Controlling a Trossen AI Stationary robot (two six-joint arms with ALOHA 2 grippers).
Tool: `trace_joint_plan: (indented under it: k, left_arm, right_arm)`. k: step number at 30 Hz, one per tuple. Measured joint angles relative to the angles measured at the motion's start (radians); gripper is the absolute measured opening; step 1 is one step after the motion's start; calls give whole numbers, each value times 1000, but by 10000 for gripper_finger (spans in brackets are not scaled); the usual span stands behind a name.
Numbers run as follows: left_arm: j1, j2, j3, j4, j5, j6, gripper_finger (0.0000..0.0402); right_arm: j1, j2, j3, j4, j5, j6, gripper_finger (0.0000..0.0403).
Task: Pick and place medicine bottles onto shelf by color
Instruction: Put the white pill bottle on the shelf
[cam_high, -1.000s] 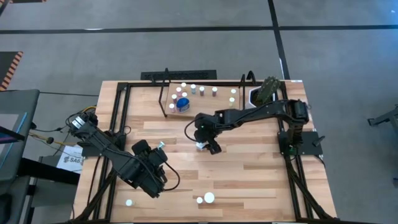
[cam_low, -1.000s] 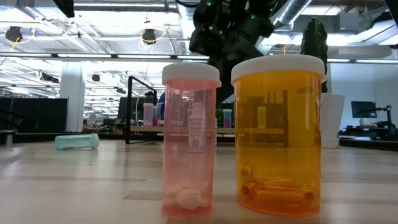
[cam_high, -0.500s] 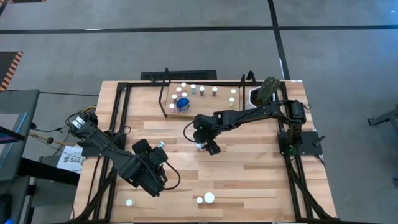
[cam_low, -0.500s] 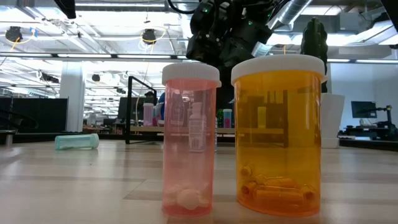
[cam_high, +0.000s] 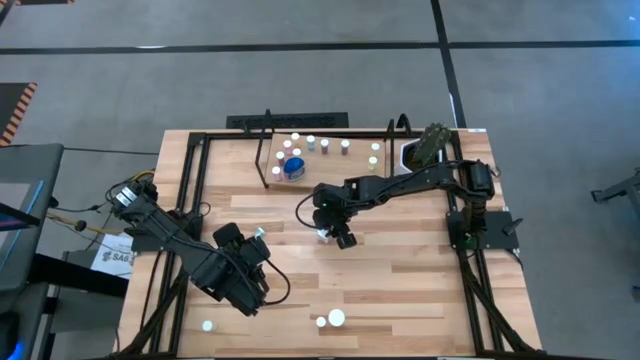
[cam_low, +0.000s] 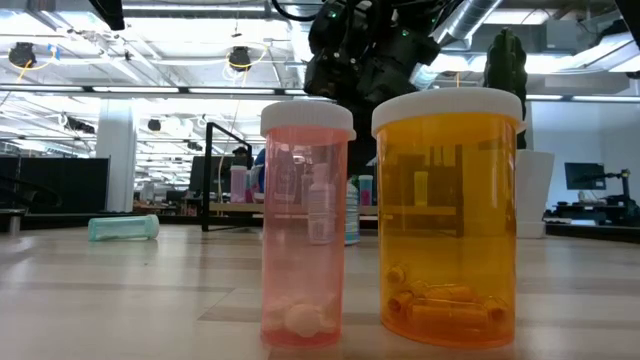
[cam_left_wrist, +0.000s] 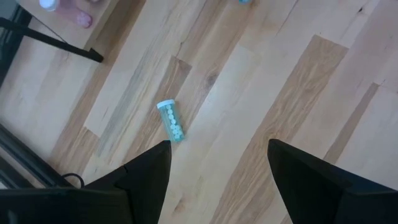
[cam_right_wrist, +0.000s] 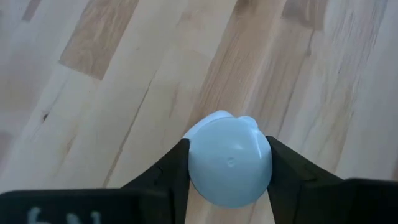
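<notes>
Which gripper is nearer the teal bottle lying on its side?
Left. The left gripper hovers open high over the table, the teal bottle below and off to one side; the right gripper is mid-table, around a white-capped bottle.

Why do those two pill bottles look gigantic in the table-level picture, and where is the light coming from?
Low view: the pink bottle and orange bottle stand right at the lens, so they loom; ceiling strip lights glow behind, and the far shelf looks soft. Right wrist view: the white cap between the right hand's fingers is washed out.
</notes>
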Motion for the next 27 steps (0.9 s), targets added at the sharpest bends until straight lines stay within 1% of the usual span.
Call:
trace_joint_plan:
  k: [4, 6, 9, 13, 17, 20, 23, 25, 27]
  left_arm:
    - [0, 0, 0, -1, -2, 4, 254]
    - [0, 0, 0, -3, -2, 4, 254]
    - [0, 0, 0, -11, -12, 4, 254]
    - [0, 0, 0, -22, -25, 3, 254]
    - [2, -7, 0, -37, -35, -5, 254]
    - [16, -22, 0, -36, -49, 11, 254]
    - [43, -31, 0, -36, -52, 48, 254]
    - [65, -41, 0, -36, -52, 70, 254]
    - [89, -54, 0, -36, -61, 100, 254]
  right_arm:
    - [-16, -40, -2, -34, 1, 39, 203]
    - [-34, -66, -2, -49, 2, 48, 212]
    - [-70, -99, -2, -63, 2, 49, 210]
    - [-144, -144, -1, -54, 2, 67, 193]
    - [-232, -152, -1, 0, 9, 174, 187]
    - [-303, -145, -1, 35, 10, 309, 195]
    - [-356, -112, 0, 81, 39, 436, 205]
    - [-389, -111, -5, 64, 51, 477, 207]
    - [-407, -109, 1, 114, 90, 495, 206]
